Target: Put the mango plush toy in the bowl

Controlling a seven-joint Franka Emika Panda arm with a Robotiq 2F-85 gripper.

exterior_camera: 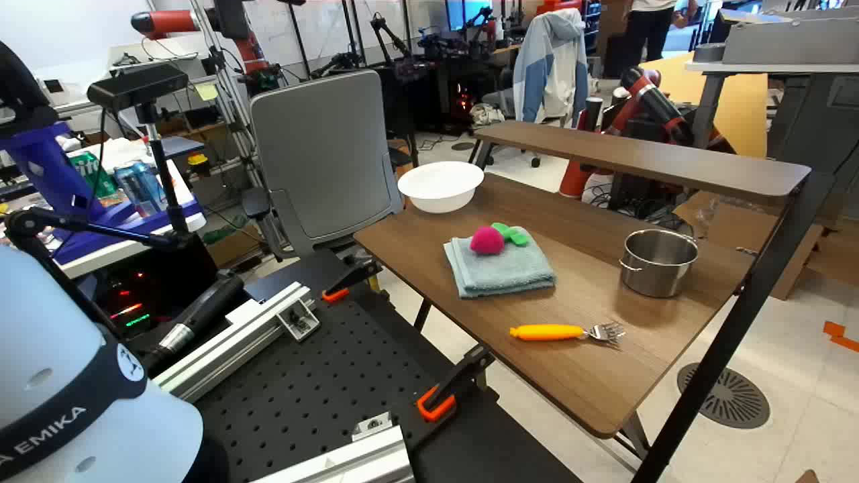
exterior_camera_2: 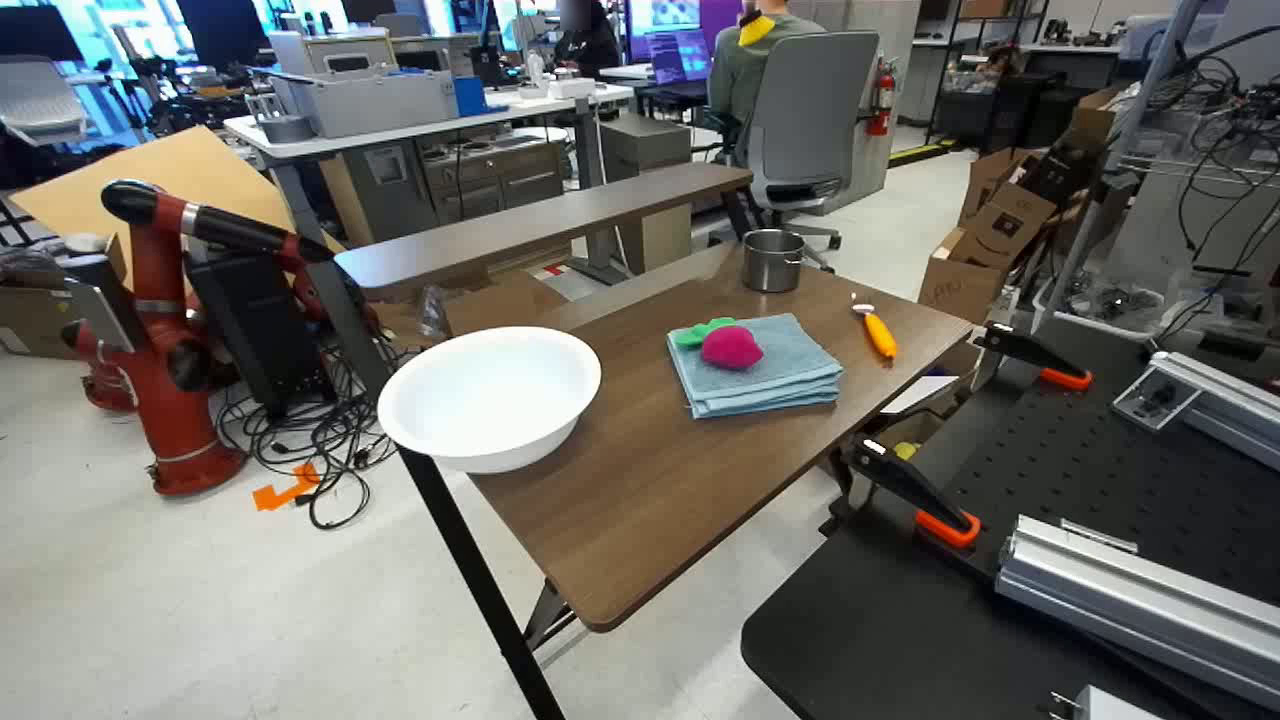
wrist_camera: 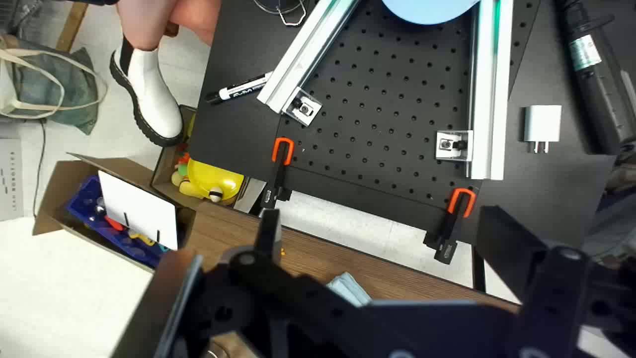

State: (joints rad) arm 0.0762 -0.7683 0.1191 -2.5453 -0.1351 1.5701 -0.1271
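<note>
At the left of an exterior view, a pale rounded section of the robot arm (exterior_camera: 87, 382) is cut off by the frame, so most of the arm's pose cannot be told. Its gripper (wrist_camera: 390, 241) shows only in the wrist view, dark and partly blurred, fingers (wrist_camera: 512, 243) spread wide, hiding all but a small part of a folded blue towel (wrist_camera: 348, 289). Next comes a black perforated board (exterior_camera: 322, 389), parted by a strip of floor (wrist_camera: 353, 219) from the near long edge of the brown table (exterior_camera: 604, 382). The white bowl (exterior_camera: 441, 194) stands by the table's left short edge, toward the far-left corner; whether its rim overhangs is unclear. Brown tabletop stretches between it and the towel, which lies nearer the middle. On the towel rests the mango plush toy (exterior_camera: 487, 240), pink with green leaves, well apart from the bowl. An orange-handled fork (exterior_camera: 547, 332) lies close to the near long edge; in an exterior view its tines (exterior_camera_2: 861, 305) are too small to make out. Farthest right, a steel pot (exterior_camera: 659, 268) stands toward the far-right corner, and a raised shelf (exterior_camera: 637, 151) runs above the far long edge.
</note>
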